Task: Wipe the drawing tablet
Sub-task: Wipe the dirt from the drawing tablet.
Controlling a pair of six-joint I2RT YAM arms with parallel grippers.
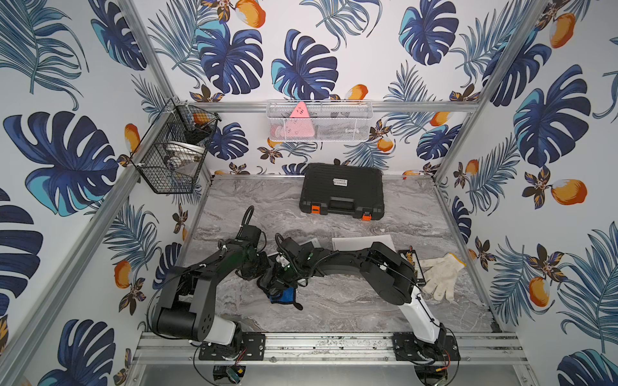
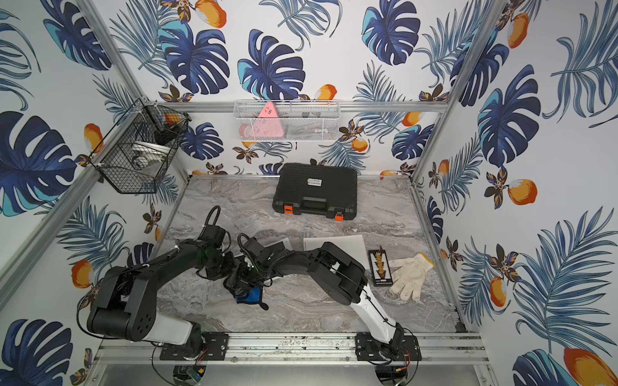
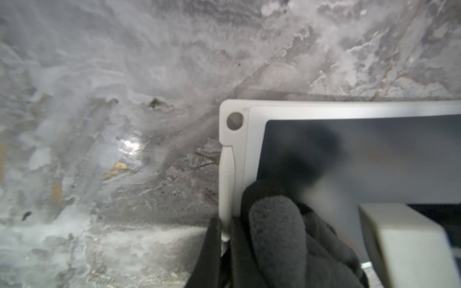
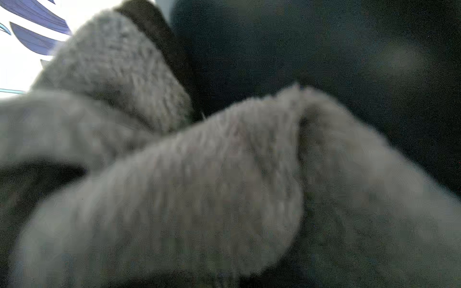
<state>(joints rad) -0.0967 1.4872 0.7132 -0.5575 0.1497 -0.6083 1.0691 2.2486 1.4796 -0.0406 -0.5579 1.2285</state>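
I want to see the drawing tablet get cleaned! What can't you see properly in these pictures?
- drawing tablet: in both top views the left arm and right arm cover nearly all of it; the left wrist view's edge cuts it off.
- Right wrist view: a blurry grey cloth fills most of it.
- black basket: in both top views, contents unclear behind its mesh.
- case label: too small to read.

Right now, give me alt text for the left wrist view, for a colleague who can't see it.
A white-framed drawing tablet with a dark screen lies on the grey marble table, one corner showing. A bunched grey cloth rests over its frame and part of the screen.
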